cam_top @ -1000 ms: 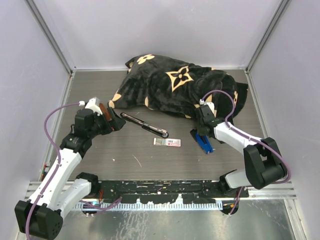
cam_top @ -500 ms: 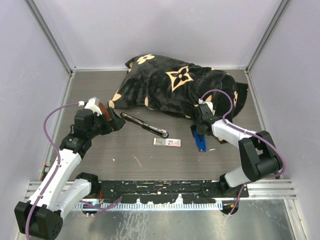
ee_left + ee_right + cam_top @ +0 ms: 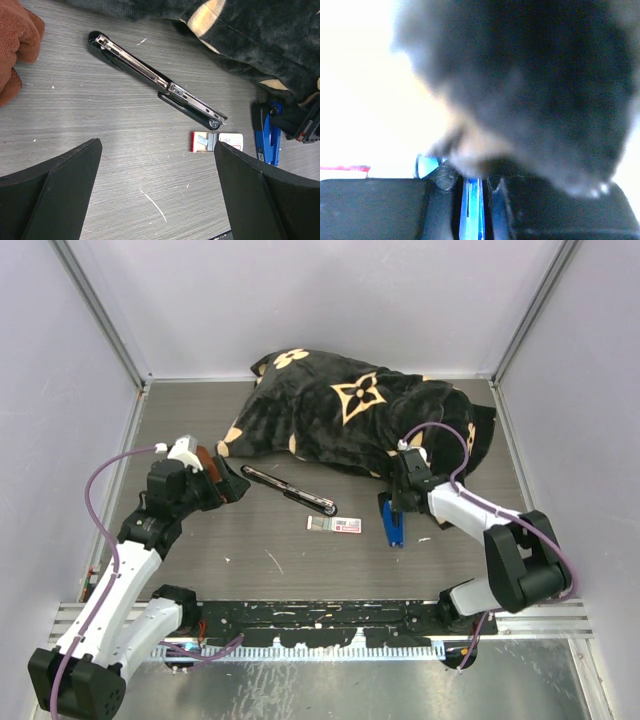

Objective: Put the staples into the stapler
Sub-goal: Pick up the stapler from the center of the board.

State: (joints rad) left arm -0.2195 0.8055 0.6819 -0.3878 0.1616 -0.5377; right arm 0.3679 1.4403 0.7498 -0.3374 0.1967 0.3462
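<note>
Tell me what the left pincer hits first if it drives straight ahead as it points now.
The left pincer would probably meet the open black stapler lying across its path, unless its tilt reaches the table first.

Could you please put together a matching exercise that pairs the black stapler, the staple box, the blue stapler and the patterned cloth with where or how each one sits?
Things:
1. black stapler
2. staple box
3. blue stapler
4. patterned cloth

Places and states:
a. held in the jaws of the right gripper
b. swung open, lying flat
c. bunched up at the far end
d. lying between the two staplers

Pairs: 1-b, 2-d, 3-a, 4-c.
</note>
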